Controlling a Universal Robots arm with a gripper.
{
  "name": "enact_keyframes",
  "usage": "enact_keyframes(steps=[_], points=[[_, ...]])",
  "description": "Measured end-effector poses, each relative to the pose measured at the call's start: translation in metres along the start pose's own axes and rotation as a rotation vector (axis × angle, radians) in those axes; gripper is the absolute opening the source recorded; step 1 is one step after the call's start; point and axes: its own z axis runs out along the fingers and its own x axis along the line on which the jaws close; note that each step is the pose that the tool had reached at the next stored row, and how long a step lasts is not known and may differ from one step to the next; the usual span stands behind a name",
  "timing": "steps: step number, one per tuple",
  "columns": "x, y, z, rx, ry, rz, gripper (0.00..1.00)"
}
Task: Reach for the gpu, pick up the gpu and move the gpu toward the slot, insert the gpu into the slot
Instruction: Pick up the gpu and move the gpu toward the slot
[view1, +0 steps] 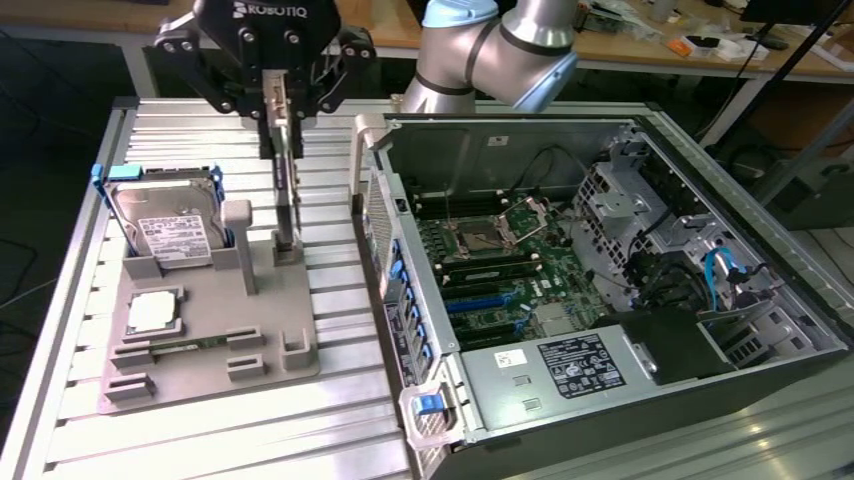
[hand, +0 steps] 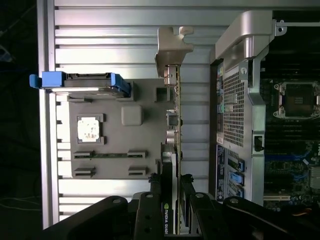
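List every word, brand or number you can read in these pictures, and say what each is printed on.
"ROBOTIQ": on the black robot hand, exterior view.
"NVIDIA": on the thin dark gpu card, wrist view.
Too small to read: white labels on the boxy silver hard drive and the grey metal power supply.

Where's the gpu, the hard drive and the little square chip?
gpu (view1: 284, 190): exterior view, on the upright card's thin edge.
hard drive (view1: 171, 232): exterior view, on its white label.
processor chip (view1: 155, 311): exterior view, on its silver top.
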Motion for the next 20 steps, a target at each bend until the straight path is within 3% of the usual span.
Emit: enact_keyframes(steps=[8, 15, 20], points=[[-0.035, 0.0000, 0.0010, -0.0002, -0.0002, 0.000, 0.27], [-0.060, 0.0000, 0.0009, -0.0001, -0.0001, 0.000, 0.27], [-0.069, 0.0002, -0.0037, -0.0003, -0.0002, 0.000, 0.27]])
